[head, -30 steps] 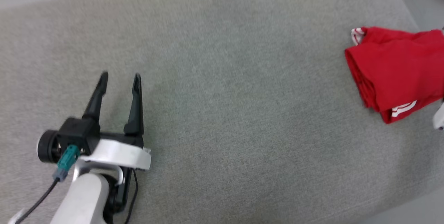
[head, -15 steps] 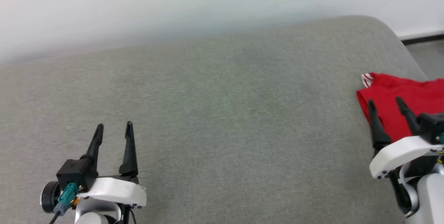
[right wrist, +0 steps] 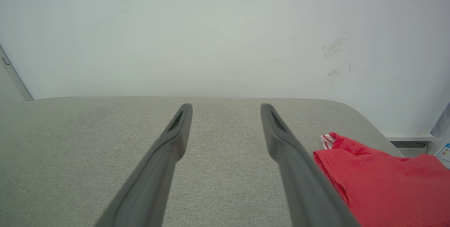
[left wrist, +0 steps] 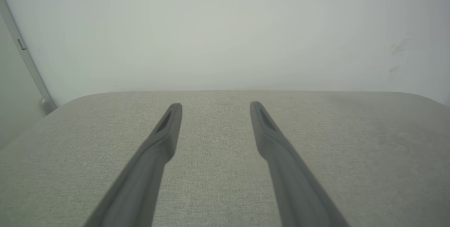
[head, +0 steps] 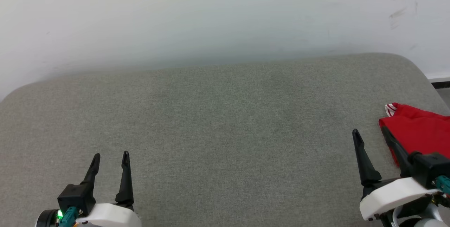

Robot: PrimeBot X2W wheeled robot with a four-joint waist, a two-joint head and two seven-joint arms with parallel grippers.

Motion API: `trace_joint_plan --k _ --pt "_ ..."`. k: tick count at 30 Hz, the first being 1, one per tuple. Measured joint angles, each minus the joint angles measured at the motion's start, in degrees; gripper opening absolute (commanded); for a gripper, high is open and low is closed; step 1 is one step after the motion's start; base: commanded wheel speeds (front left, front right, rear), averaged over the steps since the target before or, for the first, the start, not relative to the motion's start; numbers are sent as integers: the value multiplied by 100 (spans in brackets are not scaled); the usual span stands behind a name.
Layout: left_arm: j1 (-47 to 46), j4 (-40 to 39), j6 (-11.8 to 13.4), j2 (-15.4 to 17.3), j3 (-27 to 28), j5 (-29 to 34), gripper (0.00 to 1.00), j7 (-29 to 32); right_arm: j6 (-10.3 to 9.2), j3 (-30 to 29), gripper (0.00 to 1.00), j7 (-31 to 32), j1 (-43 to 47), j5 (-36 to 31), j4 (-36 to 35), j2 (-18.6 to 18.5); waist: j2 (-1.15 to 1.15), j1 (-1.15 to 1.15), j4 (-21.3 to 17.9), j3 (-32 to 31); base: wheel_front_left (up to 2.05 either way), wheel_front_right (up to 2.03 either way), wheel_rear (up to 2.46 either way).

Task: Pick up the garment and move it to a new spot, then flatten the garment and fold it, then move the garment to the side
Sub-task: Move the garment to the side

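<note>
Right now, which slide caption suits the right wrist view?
Open right gripper over a grey fabric surface; a folded bright red soft garment lies at lower right.

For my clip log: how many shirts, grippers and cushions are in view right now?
shirt, red: 1
Grippers: 2, the left gripper and the right gripper, both open
cushions: 0
Total: 3

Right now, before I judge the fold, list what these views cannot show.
Head view: the garment is cut off by the right edge, and a finger of the right gripper covers its near-left edge.
Right wrist view: the garment runs off the bottom and right edges; which face lies up cannot be told.
Right wrist view: a blue-and-white item is clipped by the right edge, too small to identify.
</note>
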Motion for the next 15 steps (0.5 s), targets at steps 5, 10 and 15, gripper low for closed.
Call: trace_joint_plan --k 5,10,15 --pt "175 18 25 -13 -55 -1 100 10 0 -113 100 165 447 -46 -407 78 0 0 -16 -130 0 0 0" --pt "254 30 51 -29 -96 -2 100 10 0 -171 100 313 684 -67 -533 134 0 0 10 -230 0 0 0" --pt "272 42 51 -27 -121 -19 100 10 0 -172 100 356 708 -85 -556 160 0 0 24 -250 0 0 0"
